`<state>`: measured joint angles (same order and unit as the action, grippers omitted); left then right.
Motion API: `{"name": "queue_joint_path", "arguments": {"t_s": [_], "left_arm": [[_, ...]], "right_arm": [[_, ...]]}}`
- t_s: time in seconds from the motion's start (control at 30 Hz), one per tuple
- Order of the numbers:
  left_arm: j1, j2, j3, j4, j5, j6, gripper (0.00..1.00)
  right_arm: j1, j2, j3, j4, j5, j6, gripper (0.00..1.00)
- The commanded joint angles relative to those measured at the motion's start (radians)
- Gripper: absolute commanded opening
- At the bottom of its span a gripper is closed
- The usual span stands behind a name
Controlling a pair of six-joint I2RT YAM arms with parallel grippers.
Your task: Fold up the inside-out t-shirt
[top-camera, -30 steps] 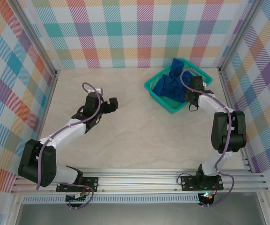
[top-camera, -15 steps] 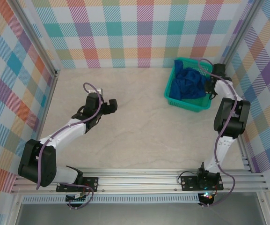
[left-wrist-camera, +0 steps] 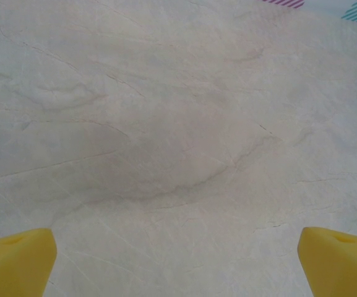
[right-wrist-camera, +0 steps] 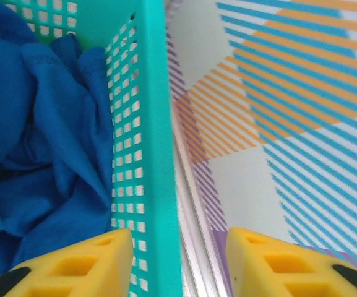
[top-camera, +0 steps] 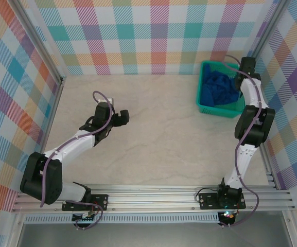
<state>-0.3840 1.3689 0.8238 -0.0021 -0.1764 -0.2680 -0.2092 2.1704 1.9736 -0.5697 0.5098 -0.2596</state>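
The royal-blue inside-out t-shirt (top-camera: pixel 219 85) lies crumpled in a teal mesh basket (top-camera: pixel 221 109) in the back right corner. My right gripper (top-camera: pixel 239 77) hovers at the basket's right rim. In the right wrist view, that gripper (right-wrist-camera: pixel 178 263) is open and straddles the basket wall (right-wrist-camera: pixel 148 124). One yellow finger is inside by the t-shirt (right-wrist-camera: pixel 36 136) and the other is outside by the frame rail. My left gripper (top-camera: pixel 123 117) is open over bare table left of centre. In the left wrist view, nothing lies between its fingers (left-wrist-camera: pixel 178 266).
The basket stands tight against the right side rail (right-wrist-camera: pixel 190 185) and the plaid wall (top-camera: pixel 287 77). The beige tabletop (top-camera: pixel 158 139) stretches between the two arms. An aluminium rail (top-camera: pixel 153 198) runs along the near edge.
The basket with the t-shirt has slid right and back into the corner along with my right gripper, whose jaws now stand apart around the rim. The left arm has not moved.
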Motion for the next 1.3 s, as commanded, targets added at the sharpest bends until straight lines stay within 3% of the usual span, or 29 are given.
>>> {"name": "queue_joint_path", "arguments": {"t_s": [0.0, 0.07, 0.17, 0.23, 0.3, 0.37, 0.57, 0.73, 0.8, 0.83, 0.93, 1.03, 1.27], "left_arm": [[-0.009, 0.011, 0.02, -0.023, 0.001, 0.015, 1.0], [-0.009, 0.014, 0.024, -0.029, 0.003, 0.016, 1.0], [-0.009, 0.019, 0.029, -0.029, 0.007, 0.013, 1.0], [-0.01, 0.027, 0.034, -0.032, 0.014, 0.011, 1.0], [-0.01, 0.028, 0.039, -0.038, 0.018, 0.01, 1.0], [-0.012, 0.027, 0.037, -0.041, 0.02, 0.012, 1.0], [-0.012, 0.019, 0.038, -0.06, 0.009, 0.02, 1.0], [-0.012, -0.003, 0.039, -0.09, 0.008, 0.025, 1.0], [-0.013, -0.02, 0.039, -0.102, 0.009, 0.027, 1.0], [-0.014, -0.031, 0.039, -0.109, 0.008, 0.026, 1.0], [-0.015, -0.057, 0.037, -0.12, 0.015, 0.02, 1.0], [-0.016, -0.08, 0.034, -0.126, 0.015, 0.01, 1.0], [-0.016, -0.145, -0.013, -0.103, -0.037, -0.039, 1.0]], "right_arm": [[-0.005, -0.027, 0.025, -0.038, 0.011, 0.005, 0.52], [-0.001, -0.059, 0.008, -0.06, -0.122, 0.041, 0.57], [0.019, -0.151, -0.126, 0.016, -0.437, 0.103, 0.69], [0.035, -0.177, -0.195, 0.071, -0.554, 0.148, 0.77], [0.057, -0.156, -0.207, 0.093, -0.559, 0.152, 0.84], [0.066, -0.095, -0.155, 0.064, -0.572, 0.203, 1.0], [0.1, 0.106, 0.06, -0.024, -0.535, 0.236, 1.0], [0.114, 0.336, 0.349, -0.175, -0.391, 0.253, 0.98], [0.117, 0.421, 0.472, -0.239, -0.352, 0.252, 0.93], [0.117, 0.458, 0.532, -0.266, -0.36, 0.249, 0.84], [0.117, 0.491, 0.657, -0.326, -0.405, 0.258, 0.36], [0.116, 0.374, 0.639, -0.329, -0.457, 0.284, 0.03], [0.145, -0.283, 0.036, 0.079, -0.65, 0.398, 0.0]]}}
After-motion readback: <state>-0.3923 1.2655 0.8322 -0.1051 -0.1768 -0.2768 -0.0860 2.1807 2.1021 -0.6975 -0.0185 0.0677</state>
